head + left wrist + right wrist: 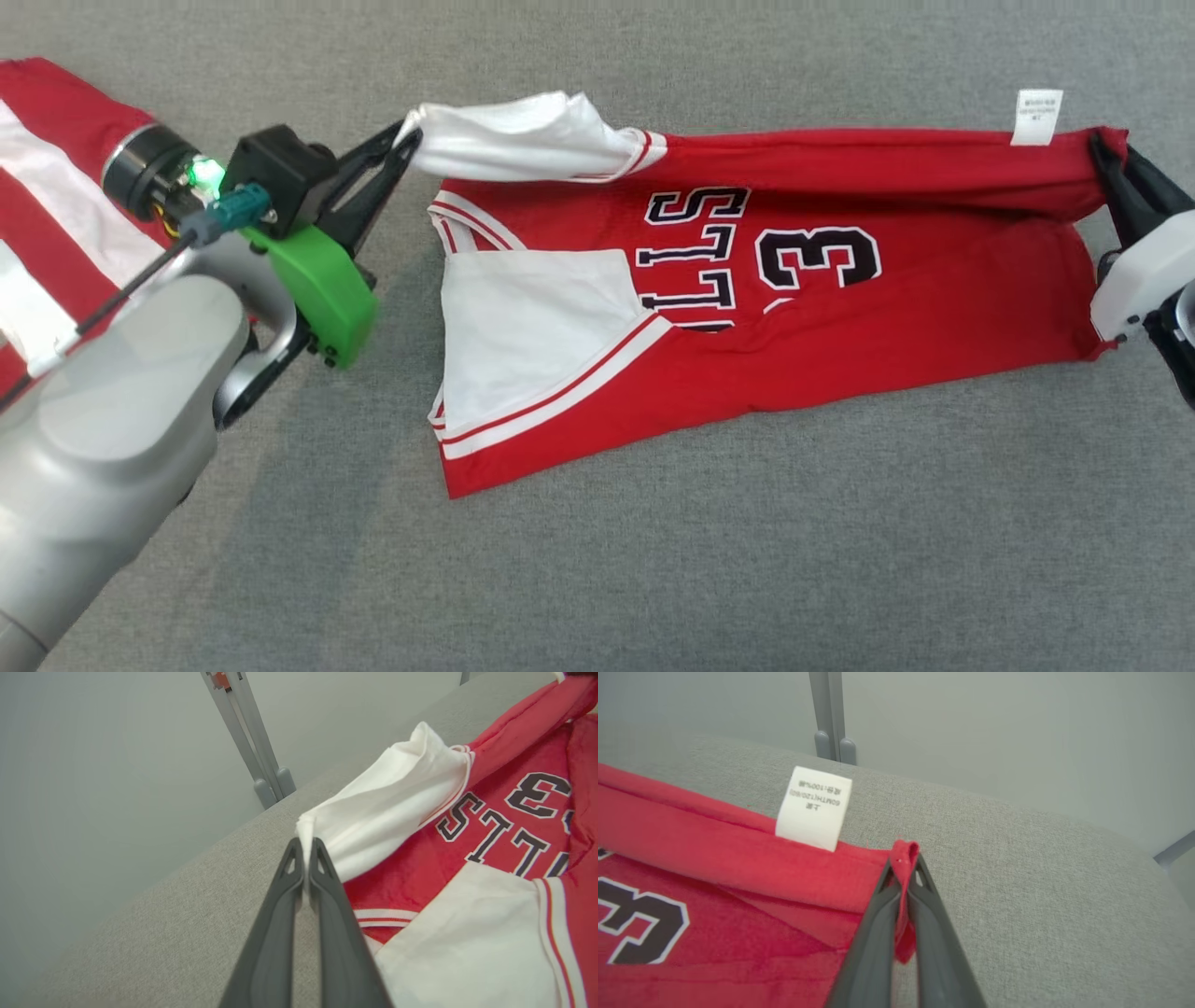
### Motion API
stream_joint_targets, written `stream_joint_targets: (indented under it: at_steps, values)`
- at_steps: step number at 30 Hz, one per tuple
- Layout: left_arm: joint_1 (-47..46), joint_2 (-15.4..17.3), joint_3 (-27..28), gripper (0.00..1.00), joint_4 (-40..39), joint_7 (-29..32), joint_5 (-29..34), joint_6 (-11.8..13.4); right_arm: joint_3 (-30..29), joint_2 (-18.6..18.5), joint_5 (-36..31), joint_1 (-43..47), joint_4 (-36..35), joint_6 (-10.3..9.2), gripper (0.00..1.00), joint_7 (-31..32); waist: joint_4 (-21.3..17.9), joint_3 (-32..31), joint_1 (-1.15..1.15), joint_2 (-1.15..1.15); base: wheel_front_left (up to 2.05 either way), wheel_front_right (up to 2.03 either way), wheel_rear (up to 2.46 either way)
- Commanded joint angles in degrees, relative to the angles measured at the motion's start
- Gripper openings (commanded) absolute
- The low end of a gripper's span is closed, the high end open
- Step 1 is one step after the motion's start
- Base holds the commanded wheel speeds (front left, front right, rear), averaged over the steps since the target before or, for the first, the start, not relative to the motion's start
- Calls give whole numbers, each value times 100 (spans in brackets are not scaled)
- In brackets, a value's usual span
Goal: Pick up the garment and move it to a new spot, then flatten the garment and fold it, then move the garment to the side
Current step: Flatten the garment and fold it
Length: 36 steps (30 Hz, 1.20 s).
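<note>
jersey (840, 336) lies on grey counter (653, 560), far edge stretched taut | left gripper (406, 140) pinching white shoulder tip | right gripper (1102, 154) pinching red hem corner | risk: such thin bites may slip under tension, dropping the edge; fold would land crooked

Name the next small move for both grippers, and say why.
Probably draw both grippers toward the robot, laying the lifted far edge over the jersey to fold it. The left gripper is shut on the white sleeve, the right gripper on the red hem corner; that edge is stretched between them while the rest lies flat on the grey surface.
</note>
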Motion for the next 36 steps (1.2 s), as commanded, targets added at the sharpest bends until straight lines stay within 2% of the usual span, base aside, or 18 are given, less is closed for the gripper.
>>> stream_joint_targets:
  at_steps: [1,5,10,14,19,27,28,29,30,36]
  values:
    - [234,163,-52,0,-214,96,-66,84,52,-105,134,178,-36,-13,0,-17,83,-292,0,0,0,0,0]
    - [717,514,-172,0,-988,401,-172,361,261,-294,481,505,-195,-13,0,62,98,-495,0,0,0,0,0]
    - [1296,898,-480,0,-2058,944,-233,599,660,-670,824,827,-548,-13,0,273,111,-617,0,0,0,0,0]
    - [1636,1101,-636,0,-2624,1264,-196,749,890,-861,1085,971,-746,-13,0,409,100,-658,0,0,0,0,0]
    - [1865,1181,-727,0,-2876,1495,-107,806,1201,-1004,1347,1032,-993,-13,0,615,66,-683,0,0,0,0,0]
    - [2105,1055,-795,0,-2766,1560,7,853,1604,-1164,1675,1053,-1136,-13,0,891,-14,-715,0,0,0,0,0]
    - [2152,1015,-797,48,-2728,1532,-14,892,1644,-1184,1675,1040,-1119,-13,44,893,-27,-722,0,0,0,0,0]
    - [2184,991,-799,91,-2693,1532,-29,894,1676,-1192,1705,1041,-1095,-13,100,926,-37,-729,0,0,0,0,0]
    - [2234,963,-801,100,-2648,1528,-47,889,1717,-1197,1720,1041,-1088,-13,100,928,-48,-740,0,0,0,0,0]
    - [2421,828,-809,100,-2476,1428,-81,921,1843,-1246,1941,1088,-960,-12,100,1081,-108,-864,0,0,0,0,0]
